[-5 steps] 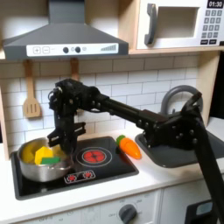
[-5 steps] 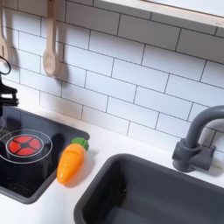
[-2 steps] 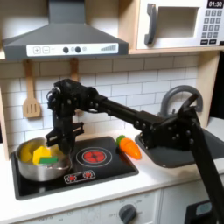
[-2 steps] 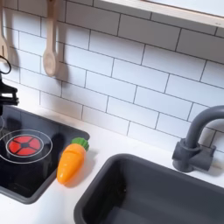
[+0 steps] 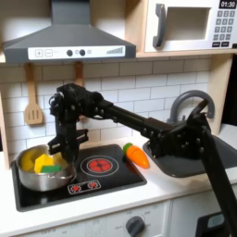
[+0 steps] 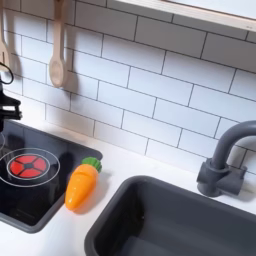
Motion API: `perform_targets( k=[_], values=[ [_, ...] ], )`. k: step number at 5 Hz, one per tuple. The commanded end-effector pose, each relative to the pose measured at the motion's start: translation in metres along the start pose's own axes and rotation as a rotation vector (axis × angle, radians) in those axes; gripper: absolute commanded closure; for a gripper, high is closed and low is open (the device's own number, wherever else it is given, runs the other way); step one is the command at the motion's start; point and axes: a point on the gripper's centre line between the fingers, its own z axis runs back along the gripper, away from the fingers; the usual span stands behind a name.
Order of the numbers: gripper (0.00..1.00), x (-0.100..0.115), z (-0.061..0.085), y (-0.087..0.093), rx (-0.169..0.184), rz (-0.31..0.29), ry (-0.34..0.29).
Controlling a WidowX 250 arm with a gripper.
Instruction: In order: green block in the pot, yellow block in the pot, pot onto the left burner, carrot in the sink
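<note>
- Two blocks lie in the pot (image 5: 39,170) in the first exterior view: the yellow block (image 5: 35,162) toward the left, the green block (image 5: 51,169) just in front of it.
- The pot sits on the stovetop (image 5: 111,184) at the first exterior view's left, covering the spot beside the burner (image 5: 99,166) whose red rings show to its right.
- The gripper (image 5: 62,153) hangs over the pot's right rim, fingers pointing down; they are closed, but whether anything is held between them cannot be told.
- The carrot (image 5: 137,155) lies on the white counter between stovetop and sink (image 5: 181,163) in both exterior views, green tip toward the far wall in the second exterior view (image 6: 81,185).
- The faucet (image 6: 222,158) stands at the sink's far edge.
- A wooden spoon (image 6: 57,50) hangs on the tiled wall.
</note>
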Motion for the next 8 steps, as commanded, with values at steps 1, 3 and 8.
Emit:
perform_targets(
  k=[1, 3, 8],
  values=[
    [0.0, -0.008, 0.008, -0.013, -0.006, -0.04, -0.02],
    [0.0, -0.015, 0.048, -0.028, -0.001, -0.074, -0.118],
    [0.0, -0.035, 0.057, -0.107, -0.046, -0.137, -0.122]
  ],
)
